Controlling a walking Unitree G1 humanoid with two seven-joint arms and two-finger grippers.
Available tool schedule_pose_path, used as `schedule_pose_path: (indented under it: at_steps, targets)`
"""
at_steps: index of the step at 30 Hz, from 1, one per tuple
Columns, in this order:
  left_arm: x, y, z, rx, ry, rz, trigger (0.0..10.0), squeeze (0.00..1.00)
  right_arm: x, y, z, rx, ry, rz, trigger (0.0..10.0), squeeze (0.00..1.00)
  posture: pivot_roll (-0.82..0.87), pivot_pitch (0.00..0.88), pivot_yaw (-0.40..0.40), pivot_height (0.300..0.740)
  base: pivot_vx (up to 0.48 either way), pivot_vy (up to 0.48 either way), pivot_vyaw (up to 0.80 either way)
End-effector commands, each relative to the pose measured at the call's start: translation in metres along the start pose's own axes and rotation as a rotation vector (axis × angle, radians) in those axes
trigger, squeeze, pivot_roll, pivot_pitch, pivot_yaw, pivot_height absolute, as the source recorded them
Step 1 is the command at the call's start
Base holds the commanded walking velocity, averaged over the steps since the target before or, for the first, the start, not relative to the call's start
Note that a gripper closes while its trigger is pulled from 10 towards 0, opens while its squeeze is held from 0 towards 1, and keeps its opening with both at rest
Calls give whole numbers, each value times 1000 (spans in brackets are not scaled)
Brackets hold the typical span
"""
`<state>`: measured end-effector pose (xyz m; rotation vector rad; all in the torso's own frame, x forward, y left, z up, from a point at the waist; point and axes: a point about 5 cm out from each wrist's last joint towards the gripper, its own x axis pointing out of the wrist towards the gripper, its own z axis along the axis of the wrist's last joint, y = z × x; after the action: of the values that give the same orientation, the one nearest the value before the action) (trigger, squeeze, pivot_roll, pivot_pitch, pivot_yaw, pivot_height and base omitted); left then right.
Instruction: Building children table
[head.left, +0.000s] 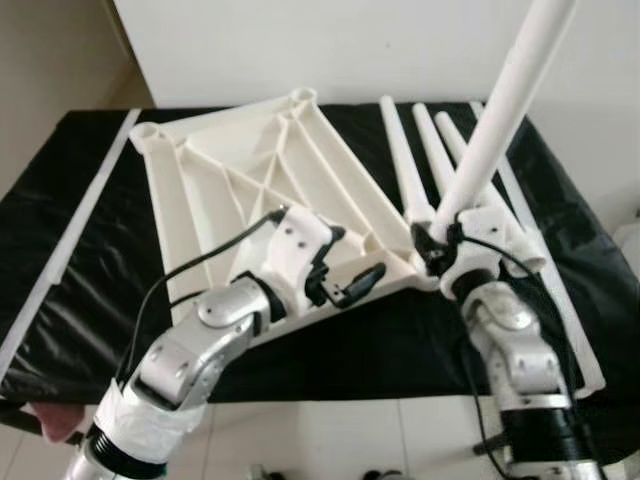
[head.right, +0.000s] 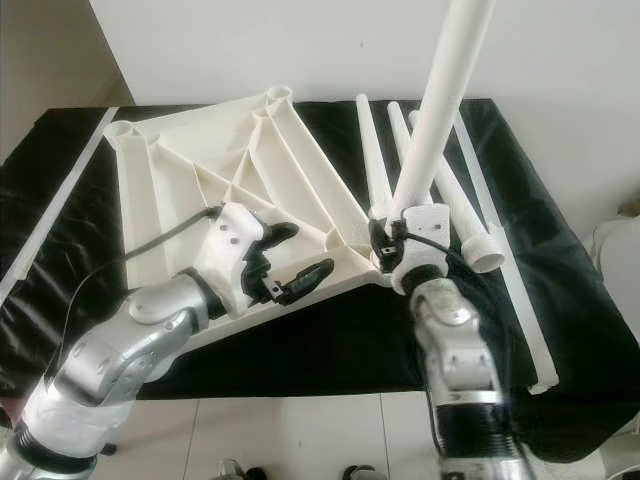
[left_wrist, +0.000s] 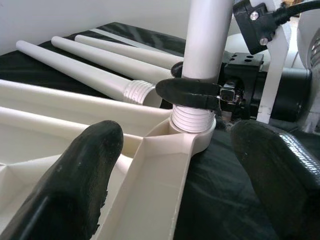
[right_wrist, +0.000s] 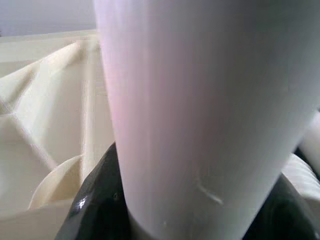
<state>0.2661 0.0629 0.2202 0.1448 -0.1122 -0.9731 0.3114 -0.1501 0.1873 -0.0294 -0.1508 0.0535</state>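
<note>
The tabletop (head.left: 250, 190) lay upside down, ribbed underside up, on a black-covered table (head.left: 60, 230), occupying its left and centre. One leg (head.left: 490, 130) stood upright in the near right corner socket (left_wrist: 192, 132), its threaded end partly entered; several turns of thread showed above the socket rim in the left wrist view, so I judged it not fully seated. The right gripper (head.left: 436, 243) was clamped around this leg just above the thread. The left gripper (head.left: 345, 275) hovered over the near edge of the tabletop, fingers spread and holding nothing, close to the same corner.

Three further legs (head.left: 420, 150) lay side by side on the cloth to the right of the tabletop, threaded ends towards the near side. The two far corner sockets (head.left: 302, 97) stood empty; the near left corner lay behind the left arm and could not be assessed. On this evidence the assembly was at an early stage: one leg of four being fitted, three to follow, then righting the table.

A long white strip (head.left: 70, 240) lay along the left edge of the table, and another (head.left: 545, 260) along the right, beside the loose legs. The nearest loose leg lay just beside the working corner and the right wrist, a likely obstruction while turning the leg.
</note>
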Motion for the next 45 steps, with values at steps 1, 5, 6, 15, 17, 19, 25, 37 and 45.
schedule_pose_path:
  at_steps: [1, 5, 6, 15, 17, 19, 25, 37, 45]
  targets:
    - [-3, -7, -2, -9, 10, -104, 10000, 0, -9, 2, -15, 12, 77, -177, 10000, 0, -80, 146, 35, 740, 0, 0, 0]
    - [-4, -7, -2, -6, 14, -104, 10000, 0, -14, 15, -16, 62, 67, -307, 10000, 0, -75, 143, 34, 740, 0, 0, 0]
    - [-4, -7, -2, -6, 14, -104, 10000, 0, -16, 20, -16, 67, 62, -307, 10000, 0, -75, 143, 34, 740, 0, 0, 0]
    - [-4, -8, -3, -6, 20, -103, 10000, 0, -15, 41, -11, 194, 27, -149, 10000, 0, -75, 142, 36, 740, 0, 0, 0]
    - [-7, -6, -4, -6, 22, -93, 10000, 0, -16, 43, -7, 210, 11, -132, 10000, 1000, -72, 138, 31, 740, 0, 0, 0]
    - [-8, -6, -4, -5, 23, -87, 10000, 0, -17, 43, -5, 215, 0, -122, 10000, 1000, -71, 140, 29, 740, 0, 0, 0]
    - [-8, -8, -3, 7, 24, -84, 10000, 0, -18, 34, -2, 198, -48, -115, 10000, 1000, -68, 142, 30, 740, 0, 0, 0]
    - [-9, -5, -1, 19, 28, -81, 10000, 0, -13, 5, -1, 90, -88, 124, 10000, 0, -71, 143, 40, 740, 0, 0, 0]
    - [-7, -5, 0, 21, 25, -89, 10000, 0, -5, -9, -3, -29, -64, 393, 10000, 0, -76, 145, 42, 740, 0, 0, 0]
